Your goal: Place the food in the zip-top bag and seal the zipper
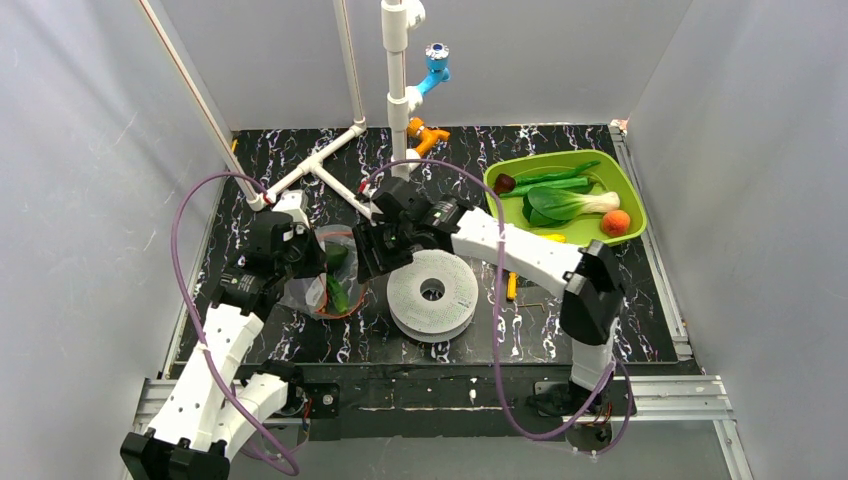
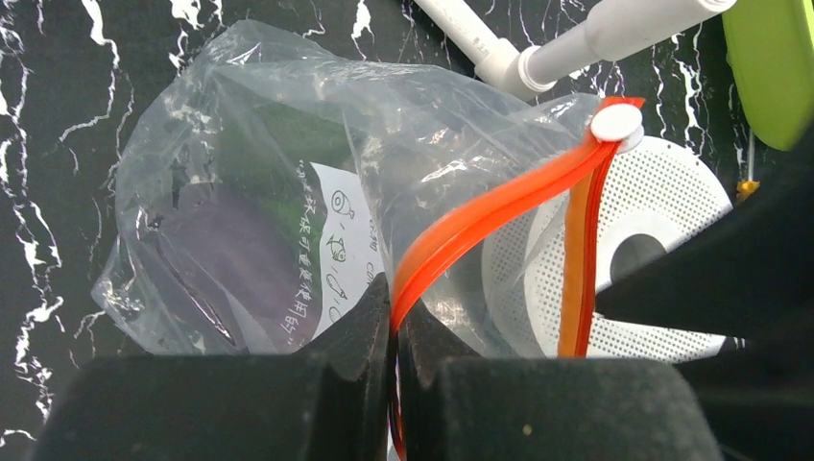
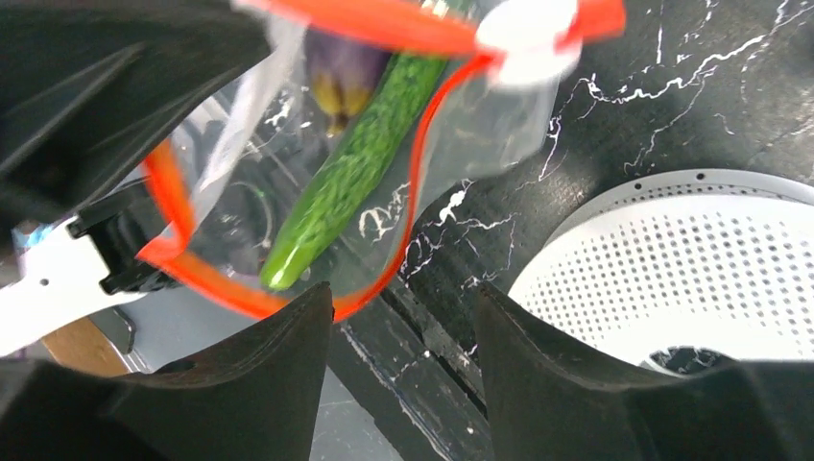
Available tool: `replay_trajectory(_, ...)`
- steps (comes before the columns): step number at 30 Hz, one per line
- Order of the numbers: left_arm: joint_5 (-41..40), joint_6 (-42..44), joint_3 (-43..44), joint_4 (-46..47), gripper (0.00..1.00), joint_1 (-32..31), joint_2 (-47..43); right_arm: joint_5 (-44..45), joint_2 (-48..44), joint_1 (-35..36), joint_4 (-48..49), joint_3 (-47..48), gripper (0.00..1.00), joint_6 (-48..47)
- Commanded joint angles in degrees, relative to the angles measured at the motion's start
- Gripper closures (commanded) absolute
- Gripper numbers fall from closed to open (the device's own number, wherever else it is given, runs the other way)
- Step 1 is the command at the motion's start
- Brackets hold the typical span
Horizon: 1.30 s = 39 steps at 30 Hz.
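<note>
The clear zip-top bag [image 1: 322, 283] lies left of centre, its mouth held open. My left gripper [image 2: 395, 327] is shut on the orange-red zipper [image 2: 480, 216] strip; the white slider [image 2: 616, 123] sits at the strip's far end. Inside the bag are a purple eggplant [image 2: 230, 250] and a long green cucumber [image 3: 346, 173]. My right gripper [image 3: 403, 298] hovers open just beside the bag's mouth, with nothing between its fingers. More food lies in the lime-green tray [image 1: 632, 195]: bok choy [image 1: 565, 203], an orange [image 1: 616, 222], a dark plum [image 1: 505, 183] and green peppers [image 1: 560, 178].
A white perforated disc [image 1: 432, 293] lies right beside the bag, under my right arm. White pipes [image 1: 330, 170] cross the back left, with a vertical pole [image 1: 397, 90] behind. A small yellow screwdriver [image 1: 511, 286] lies right of the disc.
</note>
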Motion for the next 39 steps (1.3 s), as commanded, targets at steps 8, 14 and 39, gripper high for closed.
replay_trajectory(8,0.67,-1.14,14.78,-9.78,1.00,-0.25,1.59,-3.18,8.32,1.61,-5.32,19.53,0.98,0.33)
replay_trajectory(14,-5.43,0.24,24.51,-16.28,1.00,-0.22,-0.15,-8.44,8.38,1.53,-5.99,28.38,0.99,0.89)
replay_trajectory(39,-8.52,4.23,-0.61,-1.86,1.00,-0.19,-0.75,5.85,-4.89,1.97,-9.23,8.40,0.35,-12.00)
